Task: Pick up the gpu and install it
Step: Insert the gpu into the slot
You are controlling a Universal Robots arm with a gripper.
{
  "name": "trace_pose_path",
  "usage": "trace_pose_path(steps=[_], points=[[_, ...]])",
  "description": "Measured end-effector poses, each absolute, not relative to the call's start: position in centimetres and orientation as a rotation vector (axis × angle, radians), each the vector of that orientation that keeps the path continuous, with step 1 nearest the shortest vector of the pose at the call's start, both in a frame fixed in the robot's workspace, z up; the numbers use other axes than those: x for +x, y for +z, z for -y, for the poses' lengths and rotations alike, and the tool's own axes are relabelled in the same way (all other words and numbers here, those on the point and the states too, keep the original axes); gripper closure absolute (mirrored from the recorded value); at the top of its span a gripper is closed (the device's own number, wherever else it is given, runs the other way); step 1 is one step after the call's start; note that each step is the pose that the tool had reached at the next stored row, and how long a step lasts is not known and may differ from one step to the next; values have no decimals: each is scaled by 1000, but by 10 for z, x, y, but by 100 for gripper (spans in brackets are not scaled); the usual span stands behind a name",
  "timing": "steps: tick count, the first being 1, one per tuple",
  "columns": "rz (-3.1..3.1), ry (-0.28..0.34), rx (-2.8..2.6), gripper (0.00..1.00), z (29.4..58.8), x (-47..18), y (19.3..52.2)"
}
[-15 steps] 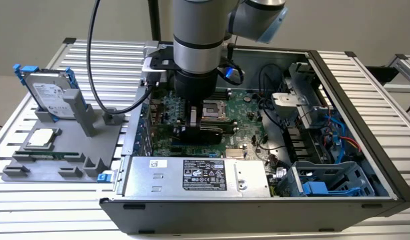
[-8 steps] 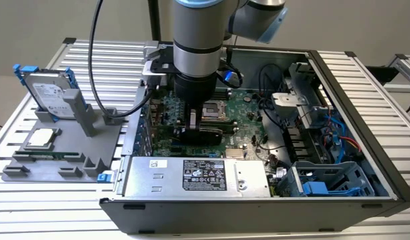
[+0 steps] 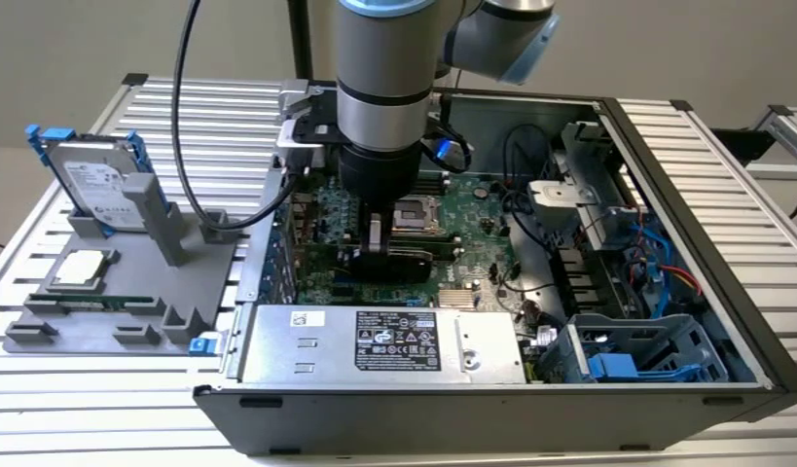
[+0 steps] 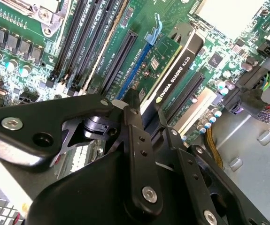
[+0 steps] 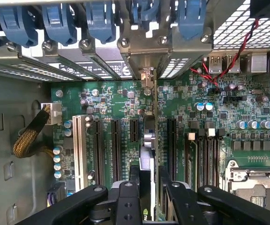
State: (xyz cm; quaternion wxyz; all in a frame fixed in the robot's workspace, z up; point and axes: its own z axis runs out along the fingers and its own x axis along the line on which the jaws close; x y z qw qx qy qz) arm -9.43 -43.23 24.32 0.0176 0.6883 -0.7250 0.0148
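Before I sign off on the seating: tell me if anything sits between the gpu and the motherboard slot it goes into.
Nothing visible does. The gripper holds the gpu on edge, right along a long slot on the motherboard. In both wrist views the slots beside it look empty; the braided cables lie off to the side. Whether it's fully seated can't be told.

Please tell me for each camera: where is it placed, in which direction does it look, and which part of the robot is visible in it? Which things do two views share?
Exterior view: off the arm, above the case front, looking down into the open case; arm and pincer show.
Second wrist view: on the arm, looking down onto the motherboard and the gpu, standing on edge; pincer linkage shows.
First wrist view: on the arm, facing the rear slot brackets; pincer fingers show.
Shared: both wrist views show the gpu between the fingers, and the motherboard.
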Motion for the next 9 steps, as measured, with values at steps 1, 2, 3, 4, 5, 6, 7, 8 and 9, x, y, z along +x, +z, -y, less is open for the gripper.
trace_pose_path(steps=[1, 2, 3, 4, 5, 6, 7, 8, 9], points=[[2253, 46, 2139, 100, 432, -94, 243], [2253, 46, 2139, 100, 432, -94, 243], [2253, 46, 2139, 100, 432, -94, 243], [2253, 46, 2139, 100, 432, -94, 243], [2252, 46, 2138, 100, 432, -94, 243], [2253, 46, 2138, 100, 432, -94, 243], [2252, 46, 2139, 100, 432, -94, 243], [2252, 46, 2139, 100, 432, -94, 243], [2253, 46, 2139, 100, 432, -94, 243]])
